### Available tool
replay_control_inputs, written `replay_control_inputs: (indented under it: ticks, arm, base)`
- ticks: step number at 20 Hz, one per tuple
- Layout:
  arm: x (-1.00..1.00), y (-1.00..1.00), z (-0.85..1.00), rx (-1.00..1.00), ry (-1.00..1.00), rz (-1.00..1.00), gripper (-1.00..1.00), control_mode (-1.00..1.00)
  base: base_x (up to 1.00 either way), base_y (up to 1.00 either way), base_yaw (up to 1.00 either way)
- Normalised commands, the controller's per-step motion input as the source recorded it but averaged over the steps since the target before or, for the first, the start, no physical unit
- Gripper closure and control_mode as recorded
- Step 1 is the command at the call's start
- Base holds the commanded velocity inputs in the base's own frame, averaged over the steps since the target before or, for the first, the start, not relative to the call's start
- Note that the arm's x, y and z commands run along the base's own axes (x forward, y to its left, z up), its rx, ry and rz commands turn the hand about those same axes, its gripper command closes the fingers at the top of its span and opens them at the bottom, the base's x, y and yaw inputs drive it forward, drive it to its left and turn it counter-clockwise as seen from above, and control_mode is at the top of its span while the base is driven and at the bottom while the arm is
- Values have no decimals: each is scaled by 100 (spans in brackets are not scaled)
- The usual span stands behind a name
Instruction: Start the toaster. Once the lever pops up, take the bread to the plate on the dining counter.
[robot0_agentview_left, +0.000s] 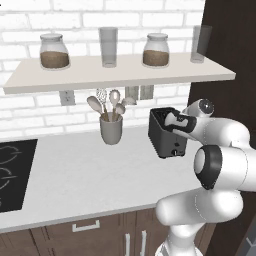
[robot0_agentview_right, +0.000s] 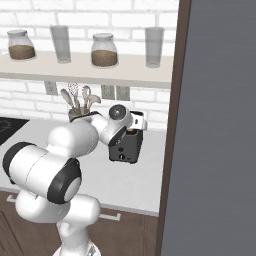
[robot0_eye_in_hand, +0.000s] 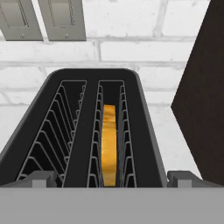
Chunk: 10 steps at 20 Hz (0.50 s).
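Directly beneath your wide-open two-finger gripper (robot0_eye_in_hand: 111, 178), whose small dark fingertips (robot0_eye_in_hand: 38, 178) stand far apart at either side of the hand view and hold nothing, lies the small black boxy slot toaster (robot0_eye_in_hand: 89, 131). You see two wire-lined slots from above: the left one is vacant, and the right one holds the yellowish-tan bread slice (robot0_eye_in_hand: 109, 146), standing on edge deep between the wires. In the left base view, you find that toaster (robot0_agentview_left: 167, 137) on the pale grey worktop (robot0_agentview_left: 90, 180), close to the dark wall panel (robot0_agentview_left: 227, 45), with your hand poised over its top. Left of it stands the grey utensil cup (robot0_agentview_left: 111, 129) holding wooden spoons, below the pale shelf (robot0_agentview_left: 115, 74) that carries jars and glasses.
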Motion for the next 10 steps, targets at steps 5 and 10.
replay_control_inputs:
  ticks: [5, 10]
  arm:
    - [0, 0, 0, 0, 0, 0, -100, -100]
    - [0, 0, 0, 0, 0, 0, -100, -100]
  base:
    - [0, 0, 0]
    - [0, 0, 0]
